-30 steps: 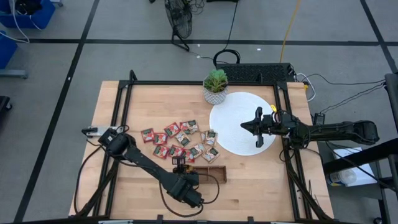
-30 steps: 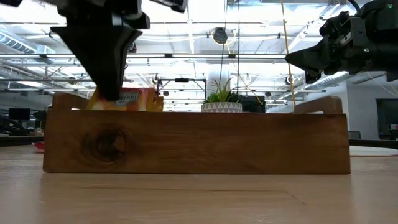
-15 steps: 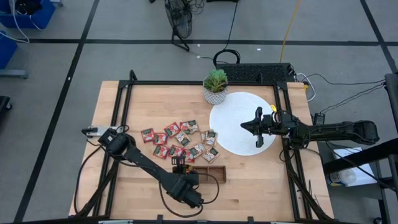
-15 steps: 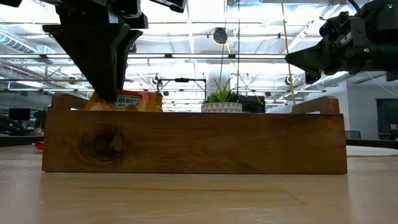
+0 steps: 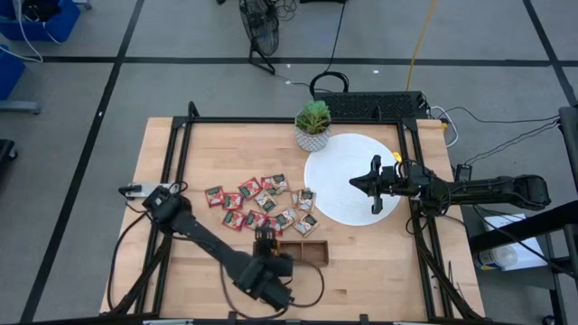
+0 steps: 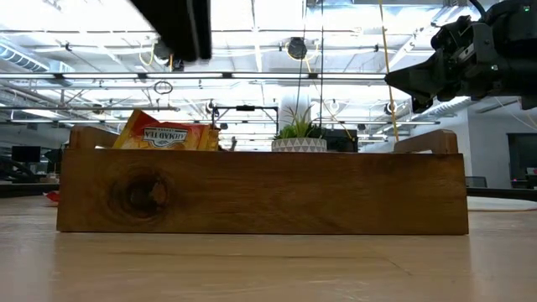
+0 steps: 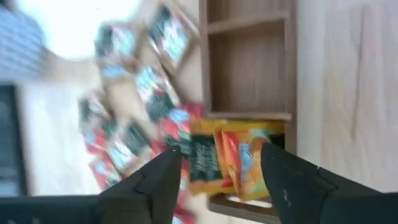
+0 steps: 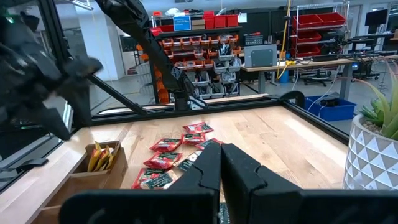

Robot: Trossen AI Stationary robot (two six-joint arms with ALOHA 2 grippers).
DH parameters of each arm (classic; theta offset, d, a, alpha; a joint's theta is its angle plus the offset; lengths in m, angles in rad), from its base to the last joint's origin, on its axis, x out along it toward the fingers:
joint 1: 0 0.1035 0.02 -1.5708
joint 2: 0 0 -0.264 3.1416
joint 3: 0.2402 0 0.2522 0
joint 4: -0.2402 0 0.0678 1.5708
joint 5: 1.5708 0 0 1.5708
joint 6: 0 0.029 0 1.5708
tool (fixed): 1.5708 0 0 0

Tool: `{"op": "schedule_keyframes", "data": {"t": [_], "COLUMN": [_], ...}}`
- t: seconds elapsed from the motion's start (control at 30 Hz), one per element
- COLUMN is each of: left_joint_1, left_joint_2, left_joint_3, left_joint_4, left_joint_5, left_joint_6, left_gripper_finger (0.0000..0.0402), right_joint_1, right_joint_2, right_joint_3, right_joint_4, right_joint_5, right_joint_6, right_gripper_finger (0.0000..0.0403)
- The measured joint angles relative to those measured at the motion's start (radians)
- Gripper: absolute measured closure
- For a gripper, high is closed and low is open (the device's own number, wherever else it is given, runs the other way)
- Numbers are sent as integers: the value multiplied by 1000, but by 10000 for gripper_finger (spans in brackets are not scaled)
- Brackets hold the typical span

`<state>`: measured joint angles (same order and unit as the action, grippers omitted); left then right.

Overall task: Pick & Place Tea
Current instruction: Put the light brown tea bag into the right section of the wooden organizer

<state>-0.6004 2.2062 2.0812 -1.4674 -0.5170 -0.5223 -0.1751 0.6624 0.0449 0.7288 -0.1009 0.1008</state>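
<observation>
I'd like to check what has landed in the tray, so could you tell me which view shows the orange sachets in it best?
The left wrist view: it looks straight down on the orange sachets standing in the tray's end compartment. The low view shows only their tops above the wall, the right wrist view shows them small and far off, and in the high view the left arm crowds them.

The tea sachets, mid-frame in the high view, are mostly red with dark green panels; a few are pale with dark print. Orange-yellow sachets with dark lettering stand at the left end of the brown wooden tray, whose front shows a dark knot. The disc right of centre is plain white. The plant is green in a white pot patterned with grey triangles. The table is pale wood, framed in black.
</observation>
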Motion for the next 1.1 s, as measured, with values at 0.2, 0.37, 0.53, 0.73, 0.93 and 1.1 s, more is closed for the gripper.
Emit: {"op": "schedule_keyframes", "data": {"t": [0.2,0.37,0.53,0.73,0.93,1.1], "left_joint_1": [-65,-52,77,328,522,694], "left_joint_2": [-184,-444,-762,-1180,-1582,-1823], "left_joint_3": [-54,-258,-671,-1156,-1507,-1682], "left_joint_4": [15,236,712,1073,1326,1407], "left_joint_5": [-285,-345,-110,82,318,472], "left_joint_6": [14,142,428,540,591,555], "left_gripper_finger": [161,167,181,197,202,198], "right_joint_1": [0,0,2,36,59,59], "right_joint_2": [0,0,0,1,1,1], "right_joint_3": [0,0,0,0,0,0], "right_joint_4": [-9,-43,-93,-118,-104,-59], "right_joint_5": [-5,-5,-5,-4,0,2], "right_joint_6": [30,48,85,97,62,15], "right_gripper_finger": [403,403,403,403,403,403]}}
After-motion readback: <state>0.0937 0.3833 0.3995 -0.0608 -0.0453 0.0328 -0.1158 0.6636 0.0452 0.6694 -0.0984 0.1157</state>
